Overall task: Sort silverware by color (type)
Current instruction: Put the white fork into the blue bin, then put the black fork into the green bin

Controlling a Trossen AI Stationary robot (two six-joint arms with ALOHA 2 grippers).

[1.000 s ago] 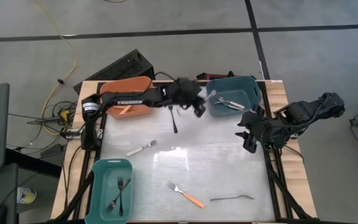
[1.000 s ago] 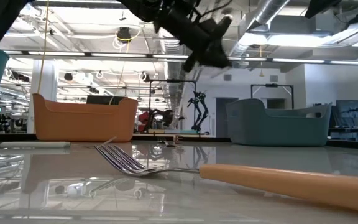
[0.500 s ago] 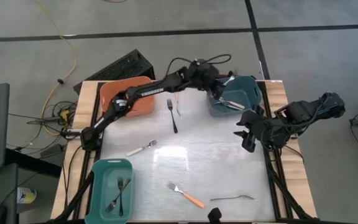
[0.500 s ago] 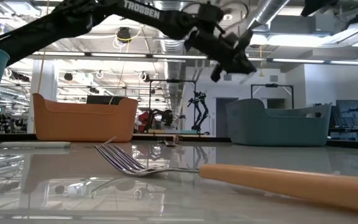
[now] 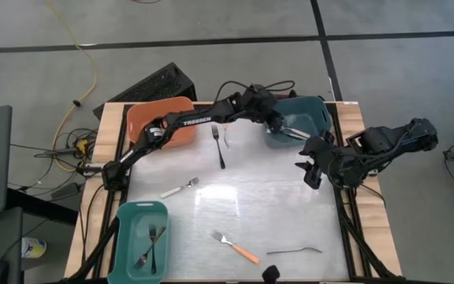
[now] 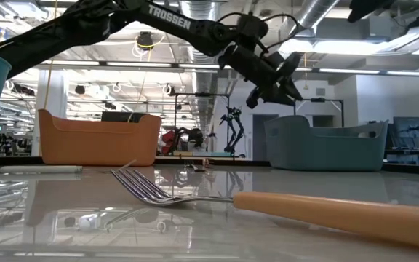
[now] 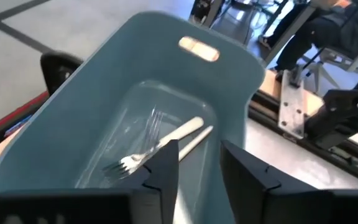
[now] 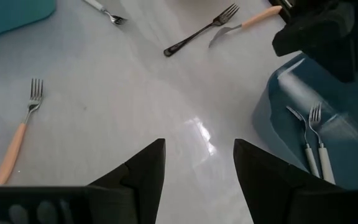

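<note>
My left gripper hangs open over the blue-grey bin at the far right, with nothing between its fingers. Two white-handled forks lie on the bin's floor below it. On the table lie a black fork, a short orange-handled fork beside it, a white-handled fork, another orange-handled fork and a dark slim fork. My right gripper waits open above the table's right side.
An orange bin stands at the far left. A teal bin at the near left holds two dark forks. The middle of the table lies bare between the scattered forks.
My left gripper has swung from the table's far middle toward the right and down a little, to above the blue-grey bin, and there it has opened. The right arm has kept still.
</note>
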